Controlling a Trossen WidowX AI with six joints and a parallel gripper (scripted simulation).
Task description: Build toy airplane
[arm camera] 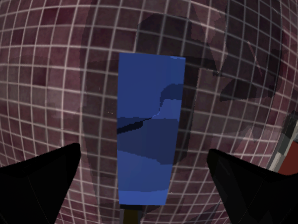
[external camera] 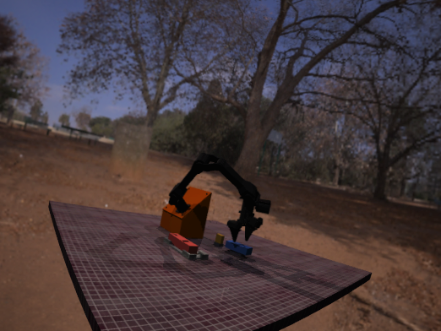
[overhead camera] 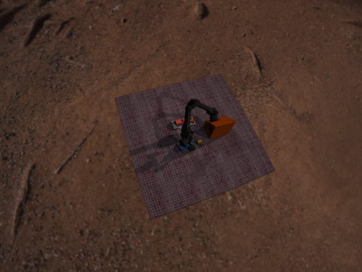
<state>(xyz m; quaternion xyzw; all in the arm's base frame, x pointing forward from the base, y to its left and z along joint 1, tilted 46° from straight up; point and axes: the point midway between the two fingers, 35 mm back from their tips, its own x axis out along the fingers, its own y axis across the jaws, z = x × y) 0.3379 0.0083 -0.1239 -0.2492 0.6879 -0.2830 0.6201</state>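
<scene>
Two spread fingers of my gripper (external camera: 242, 239) (arm camera: 144, 152) grasp nothing; the blue wing (external camera: 238, 247) (arm camera: 146, 135) lies between and below them. The frame cuts off the red fuselage (arm camera: 288, 160).

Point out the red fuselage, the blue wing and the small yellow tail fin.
Red fuselage (overhead camera: 179, 121) (external camera: 182, 242): top and exterior views, on its upper body.
Blue wing (overhead camera: 183, 148) (external camera: 239, 247) (arm camera: 145, 95): all three views, on its body.
Yellow tail fin (overhead camera: 199, 141) (external camera: 220, 239): top and exterior views, on its body.

Outdoor park, bare trees (external camera: 264, 84).
</scene>
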